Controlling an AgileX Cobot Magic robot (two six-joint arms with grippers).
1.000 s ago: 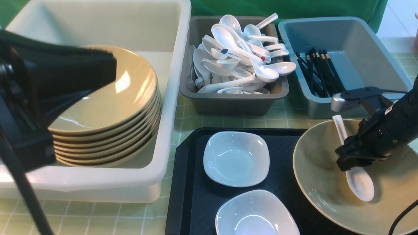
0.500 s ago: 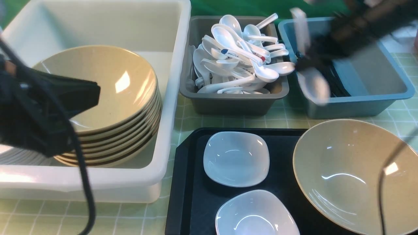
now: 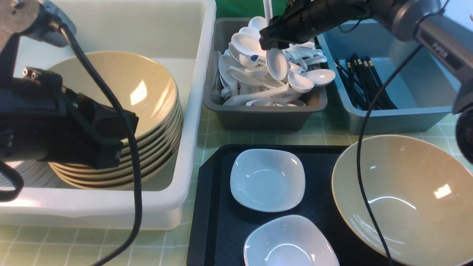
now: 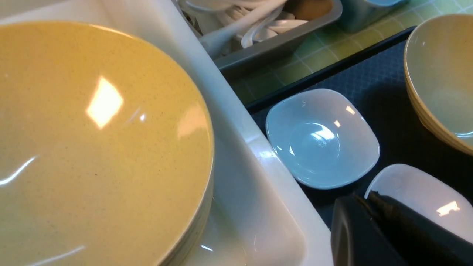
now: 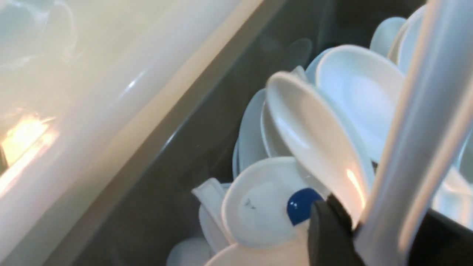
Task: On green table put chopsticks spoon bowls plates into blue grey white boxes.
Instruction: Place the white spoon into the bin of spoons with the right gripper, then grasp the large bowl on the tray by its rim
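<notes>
Grasping spoon (image 3: 276, 64) — right fingers (image 3: 268, 37), above grey box (image 3: 258, 118) | left fingers (image 4: 369, 236) clenched

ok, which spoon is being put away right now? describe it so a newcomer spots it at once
Find the grey box in the middle of the back row, heaped with white spoons. One spoon hangs nearly upright above the heap, bowl down and handle up, gripped by the right hand; every other spoon lies down in the pile.
</notes>
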